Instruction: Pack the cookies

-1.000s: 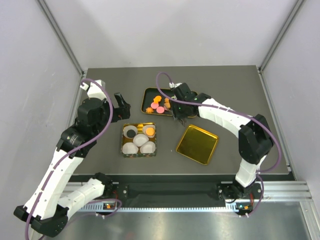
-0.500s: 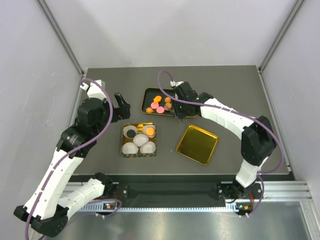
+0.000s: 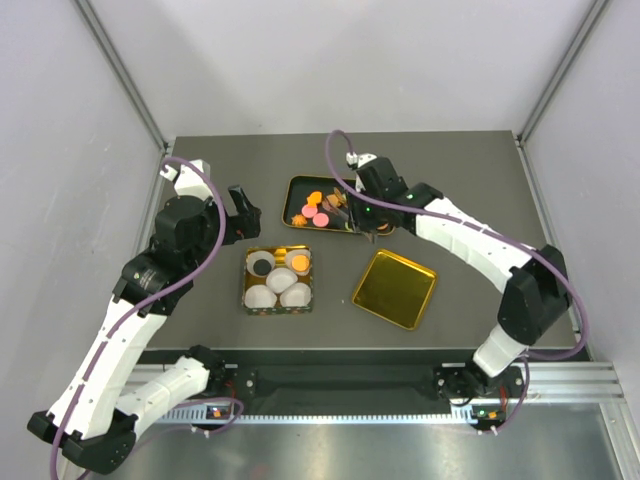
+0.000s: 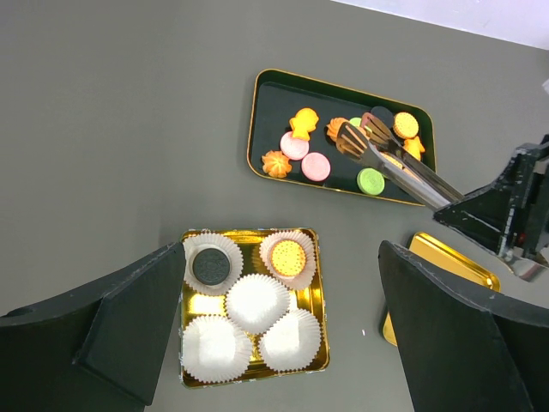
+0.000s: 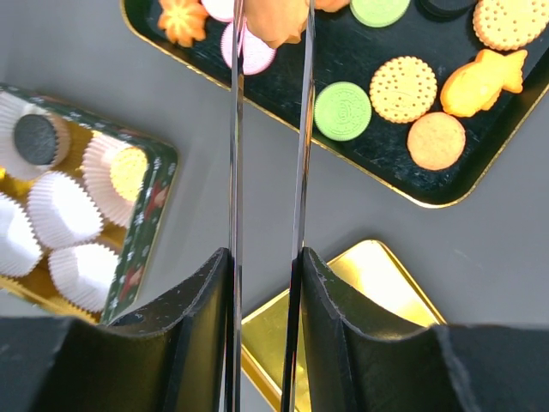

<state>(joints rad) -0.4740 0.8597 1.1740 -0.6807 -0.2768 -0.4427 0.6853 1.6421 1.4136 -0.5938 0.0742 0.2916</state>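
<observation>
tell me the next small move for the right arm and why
Probably lift the tongs and carry them toward the tin: the right gripper holds them pinched on an orange cookie at the black tray, and three white paper cups in the tin sit empty.

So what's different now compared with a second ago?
The right hand, holding tongs, rose slightly, and its arm swung out to the right. It squeezed the tongs onto an orange cookie at the black tray. The left hand stayed open and still. The tin, its paper cups and the gold lid did not move.
</observation>
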